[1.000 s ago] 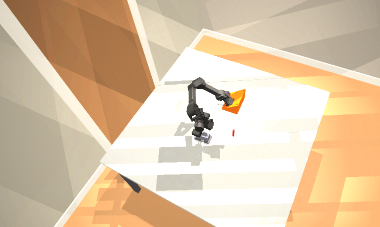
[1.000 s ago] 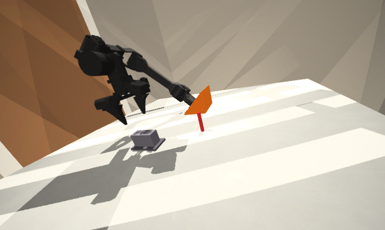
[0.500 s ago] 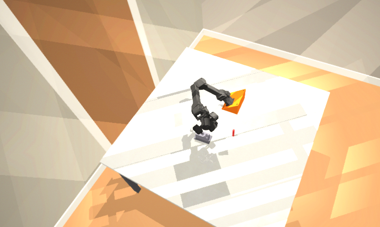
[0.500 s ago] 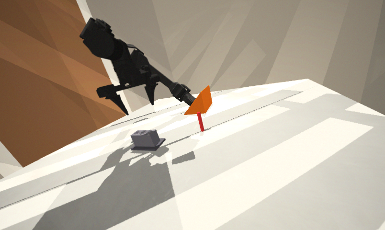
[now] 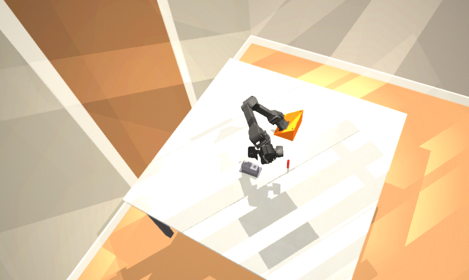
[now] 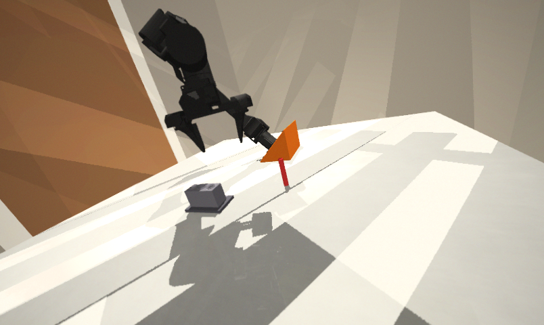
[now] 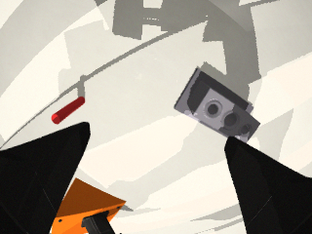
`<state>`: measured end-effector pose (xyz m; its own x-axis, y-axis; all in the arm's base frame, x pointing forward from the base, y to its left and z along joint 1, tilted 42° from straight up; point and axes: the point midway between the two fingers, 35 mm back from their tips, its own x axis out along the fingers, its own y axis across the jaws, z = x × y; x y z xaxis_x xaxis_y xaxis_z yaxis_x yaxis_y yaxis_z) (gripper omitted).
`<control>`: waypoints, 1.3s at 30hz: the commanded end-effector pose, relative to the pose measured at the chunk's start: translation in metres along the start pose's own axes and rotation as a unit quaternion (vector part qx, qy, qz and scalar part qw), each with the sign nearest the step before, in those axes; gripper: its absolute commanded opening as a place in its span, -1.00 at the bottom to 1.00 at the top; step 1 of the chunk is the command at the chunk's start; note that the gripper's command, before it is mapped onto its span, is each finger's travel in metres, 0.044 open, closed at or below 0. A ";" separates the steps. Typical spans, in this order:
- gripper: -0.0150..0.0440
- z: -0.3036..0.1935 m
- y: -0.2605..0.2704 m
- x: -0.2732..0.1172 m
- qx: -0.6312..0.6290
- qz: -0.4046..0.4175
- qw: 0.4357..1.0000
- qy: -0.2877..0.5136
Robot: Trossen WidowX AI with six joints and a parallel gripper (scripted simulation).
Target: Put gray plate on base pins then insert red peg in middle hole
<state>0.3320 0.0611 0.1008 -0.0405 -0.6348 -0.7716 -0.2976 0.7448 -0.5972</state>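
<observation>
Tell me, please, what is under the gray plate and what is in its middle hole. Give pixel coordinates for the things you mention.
Under the plate (image 5: 250,168) (image 6: 206,197) (image 7: 201,99) lies the base (image 5: 258,175) (image 6: 228,201) (image 7: 181,99), its rim showing. The pins are covered. No peg stands in the middle hole; its bottom is too dark to read.

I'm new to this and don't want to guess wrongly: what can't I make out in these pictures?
- The two pins: hidden in all three views under the gray plate, which sits over them on the base.
- The plate's holes: too small in the top view to tell apart.
- The arm's foot: hidden in the exterior view behind the orange wedge.
</observation>
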 end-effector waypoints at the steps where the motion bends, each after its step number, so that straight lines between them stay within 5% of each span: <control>1: 1.00 -0.011 0.068 0.006 0.336 0.000 0.942 0.011; 18: 1.00 -0.033 0.128 0.012 0.689 -0.013 0.724 0.009; 34: 1.00 -0.038 0.128 0.012 0.692 -0.013 0.722 0.009; 39: 1.00 -0.038 0.128 0.041 0.692 -0.013 0.722 0.009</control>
<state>0.2586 0.1367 0.0133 -0.0587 -0.6376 -0.7681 0.9393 0.2253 -0.2588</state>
